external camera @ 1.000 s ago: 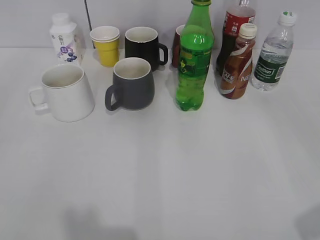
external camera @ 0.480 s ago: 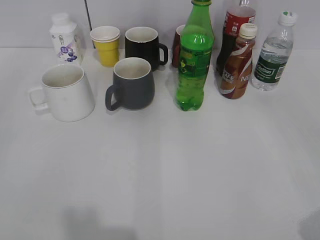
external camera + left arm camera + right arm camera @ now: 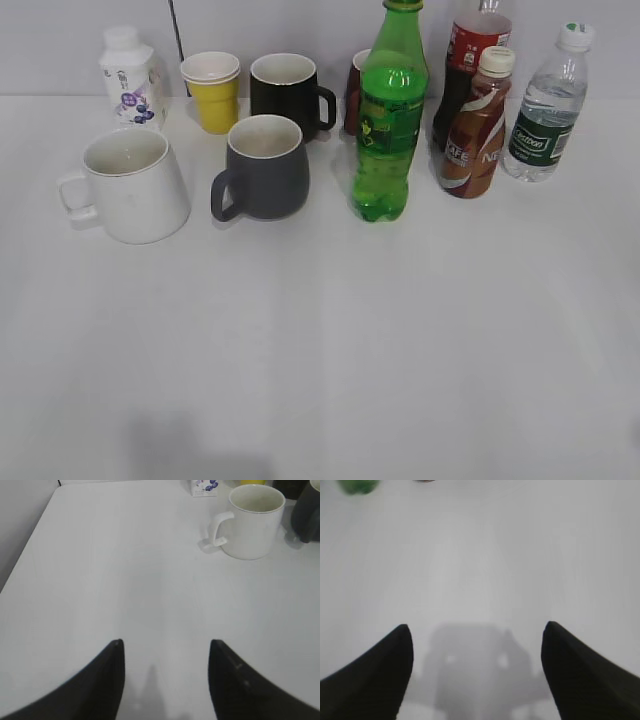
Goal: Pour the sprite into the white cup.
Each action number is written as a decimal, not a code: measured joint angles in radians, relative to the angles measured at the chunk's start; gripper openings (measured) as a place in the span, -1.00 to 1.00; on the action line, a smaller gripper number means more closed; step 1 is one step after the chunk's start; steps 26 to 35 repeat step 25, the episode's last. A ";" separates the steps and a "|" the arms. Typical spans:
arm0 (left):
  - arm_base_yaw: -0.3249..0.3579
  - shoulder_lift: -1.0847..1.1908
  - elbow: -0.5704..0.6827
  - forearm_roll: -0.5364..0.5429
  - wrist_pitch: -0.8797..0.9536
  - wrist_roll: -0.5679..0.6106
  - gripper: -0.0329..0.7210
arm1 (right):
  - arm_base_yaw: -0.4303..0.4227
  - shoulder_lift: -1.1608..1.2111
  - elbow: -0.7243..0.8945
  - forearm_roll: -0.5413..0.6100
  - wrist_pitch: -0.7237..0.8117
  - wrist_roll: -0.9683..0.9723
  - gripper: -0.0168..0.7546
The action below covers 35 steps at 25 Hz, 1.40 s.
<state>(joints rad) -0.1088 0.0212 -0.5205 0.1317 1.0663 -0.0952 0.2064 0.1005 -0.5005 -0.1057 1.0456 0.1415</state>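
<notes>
Green bottle, exterior view: the sprite (image 3: 389,120), translucent ribbed plastic with a narrow neck, stands upright at the back centre of the matte white bench (image 3: 330,350).
White cup, exterior view: glossy tapered ceramic (image 3: 135,186), handle to the left, beside the dark grey mug (image 3: 265,167).
Left wrist view: left gripper (image 3: 165,672), dark curved fingers spread apart, holding nothing; white cup (image 3: 252,521) ahead on the right.
Right wrist view: right gripper (image 3: 477,672), fingers wide apart above bare bench; blurred green base of the sprite (image 3: 357,485) at top left.

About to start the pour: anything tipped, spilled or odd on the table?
Nothing stands out. The sprite stands upright with its cap on, the white cup sits upright and looks empty, and the table shows no spill.
</notes>
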 joint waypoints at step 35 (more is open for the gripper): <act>0.000 -0.029 0.001 0.015 0.000 0.000 -0.23 | -0.048 -0.109 0.000 -0.003 -0.003 0.000 0.58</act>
